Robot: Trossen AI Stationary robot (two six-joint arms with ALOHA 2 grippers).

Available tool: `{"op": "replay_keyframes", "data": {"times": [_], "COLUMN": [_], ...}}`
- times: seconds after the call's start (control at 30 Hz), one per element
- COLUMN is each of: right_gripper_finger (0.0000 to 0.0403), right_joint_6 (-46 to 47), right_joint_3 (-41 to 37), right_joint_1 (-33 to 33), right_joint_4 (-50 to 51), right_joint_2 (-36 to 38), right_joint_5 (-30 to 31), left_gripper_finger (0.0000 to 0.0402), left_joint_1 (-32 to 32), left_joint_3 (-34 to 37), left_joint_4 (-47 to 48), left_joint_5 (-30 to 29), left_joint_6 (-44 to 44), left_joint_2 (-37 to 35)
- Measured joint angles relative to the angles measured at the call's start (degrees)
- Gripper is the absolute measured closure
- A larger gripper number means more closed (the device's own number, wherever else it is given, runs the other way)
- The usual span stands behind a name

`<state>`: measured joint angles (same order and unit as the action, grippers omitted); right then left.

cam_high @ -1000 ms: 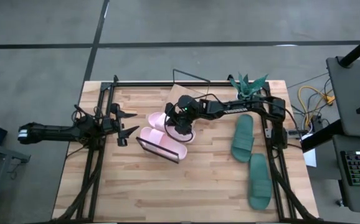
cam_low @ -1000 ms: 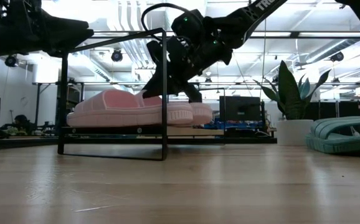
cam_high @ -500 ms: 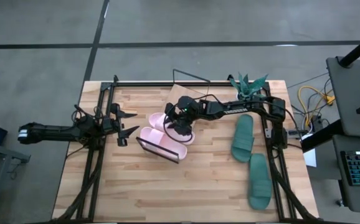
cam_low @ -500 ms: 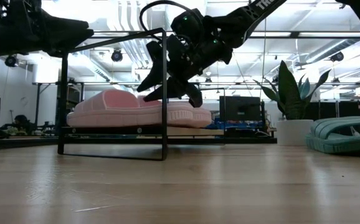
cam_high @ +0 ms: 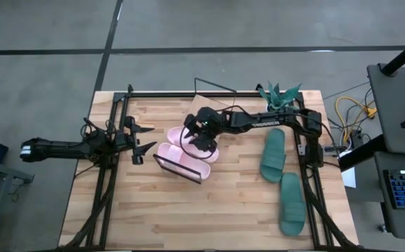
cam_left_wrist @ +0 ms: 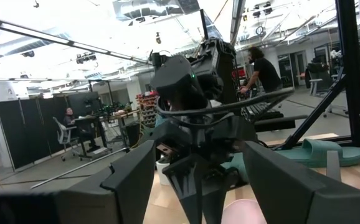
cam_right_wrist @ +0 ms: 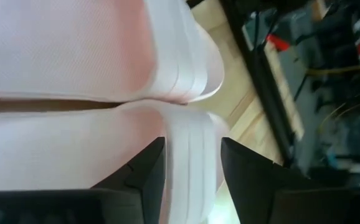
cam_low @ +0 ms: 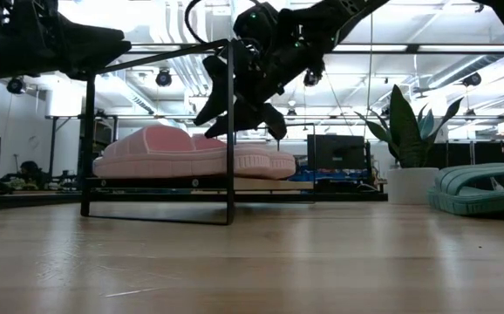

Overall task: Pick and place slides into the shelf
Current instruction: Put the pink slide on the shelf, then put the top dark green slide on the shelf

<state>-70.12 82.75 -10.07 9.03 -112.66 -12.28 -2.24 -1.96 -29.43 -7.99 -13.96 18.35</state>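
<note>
Matt pink rubber slides (cam_high: 183, 155), ribbed edges; black wire shelf (cam_high: 162, 165); pale wood tabletop (cam_high: 188, 210).

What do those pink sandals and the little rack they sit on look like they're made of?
The pink slides look like soft moulded rubber or foam: matte, with rounded thick soles and fine ribbing on the edges. The shelf seems to be a pale wood board inside a thin black frame, probably metal wire. The right gripper hangs open above them.

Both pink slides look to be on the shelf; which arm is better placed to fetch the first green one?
Right, probably. Both green slides lie on the right side of the table, and the right pincer hangs open and empty above the pink slides on the shelf. The left pincer waits at the table's far left edge.
</note>
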Motion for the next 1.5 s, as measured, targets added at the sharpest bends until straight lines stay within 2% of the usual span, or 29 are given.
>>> {"op": "replay_keyframes", "data": {"times": [0.2,0.73,1.0,1.1,1.5], "right_gripper_finger": [0.0260,0.0261,0.0277,0.0284,0.0306], "right_joint_6": [9.47,35.35,49.58,54.46,78.73], "right_joint_3": [4.85,3.74,-1.42,-3.49,-10.89], "right_joint_1": [0.59,3.03,9.22,12.13,22.00], "right_joint_4": [9.32,26.12,29.04,31.83,52.02], "right_joint_2": [2.10,23.25,30.22,31.88,31.91], "right_joint_5": [2.02,2.42,16.63,19.93,21.42], "left_gripper_finger": [0.0173,0.0173,0.0173,0.0173,0.0173], "left_joint_1": [-0.01,0.00,0.00,0.00,0.00], "left_joint_3": [0.00,0.00,0.00,0.00,0.00], "left_joint_4": [0.00,-0.03,0.02,-0.02,-0.06], "left_joint_5": [0.00,0.00,0.00,0.00,0.00], "left_joint_6": [-0.02,-0.02,-0.01,-0.02,-0.02], "left_joint_2": [0.00,0.01,-0.02,-0.02,-0.02]}}
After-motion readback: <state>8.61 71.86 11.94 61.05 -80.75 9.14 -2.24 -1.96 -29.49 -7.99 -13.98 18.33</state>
